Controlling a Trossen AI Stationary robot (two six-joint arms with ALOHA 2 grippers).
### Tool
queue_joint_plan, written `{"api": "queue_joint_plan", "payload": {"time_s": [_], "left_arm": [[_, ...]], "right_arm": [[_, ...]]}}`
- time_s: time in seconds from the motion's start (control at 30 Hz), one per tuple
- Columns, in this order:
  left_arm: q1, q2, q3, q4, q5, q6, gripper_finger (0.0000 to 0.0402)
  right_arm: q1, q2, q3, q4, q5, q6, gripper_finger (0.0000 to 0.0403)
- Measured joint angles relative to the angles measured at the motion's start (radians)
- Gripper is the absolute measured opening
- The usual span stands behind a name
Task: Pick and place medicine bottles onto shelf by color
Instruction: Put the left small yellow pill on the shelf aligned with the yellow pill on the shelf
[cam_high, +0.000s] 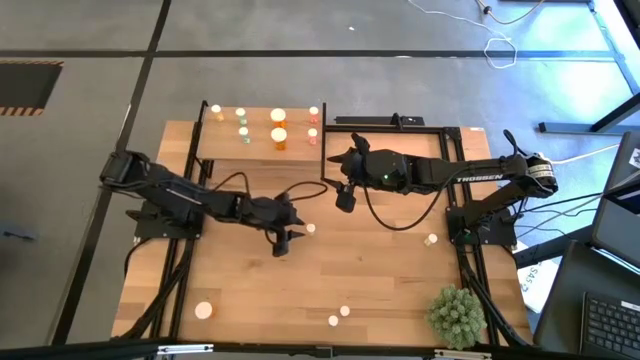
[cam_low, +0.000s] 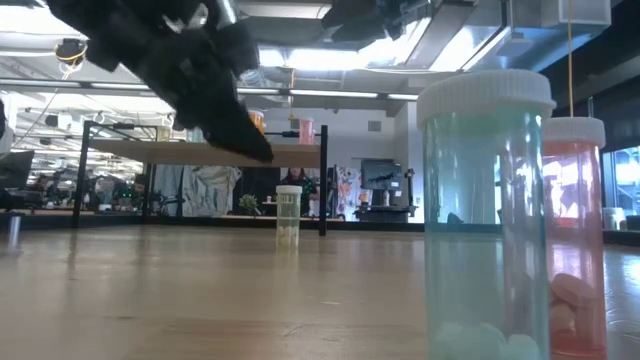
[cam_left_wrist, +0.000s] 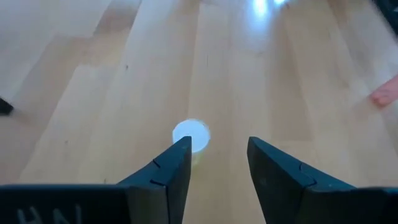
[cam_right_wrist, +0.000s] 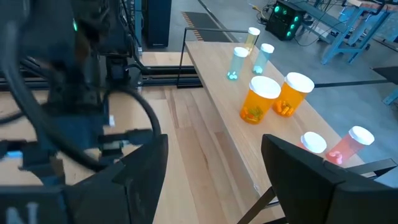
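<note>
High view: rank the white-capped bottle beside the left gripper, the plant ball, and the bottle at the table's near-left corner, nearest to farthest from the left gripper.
From the left gripper, open above the table's middle:
1. White-capped bottle, just to its right.
2. Near-left corner bottle, toward the front edge.
3. Plant ball, at the near-right corner.

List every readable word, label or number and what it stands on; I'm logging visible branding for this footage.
"TROSSEN": white letters on the right arm's forearm, in the high view.
White letters on the left gripper body, in its wrist view: cut off, unreadable.
Medicine bottles: no readable labels.
</note>
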Motion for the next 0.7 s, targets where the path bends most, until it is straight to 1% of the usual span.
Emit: {"api": "queue_joint_plan", "payload": {"time_s": [0.2,0.3,0.43,0.6,0.7], "left_arm": [[0.001,0.083,0.000,0.061,-0.005,-0.009,0.0151],[0.001,0.104,0.000,0.077,-0.039,0.009,0.0151],[0.001,0.106,0.000,0.068,-0.081,0.010,0.0151],[0.006,0.106,0.000,0.065,-0.081,-0.006,0.0151],[0.010,0.106,0.000,0.056,-0.079,-0.049,0.0151]], "right_arm": [[0.000,0.000,0.000,0.000,0.000,0.000,0.0261],[0.000,0.000,0.000,0.000,0.000,0.000,0.0261],[0.000,0.000,0.000,-0.001,0.000,0.000,0.0261],[0.000,0.000,0.000,-0.001,0.000,0.000,0.0261],[0.000,0.000,0.000,-0.001,0.000,0.000,0.0261]]}}
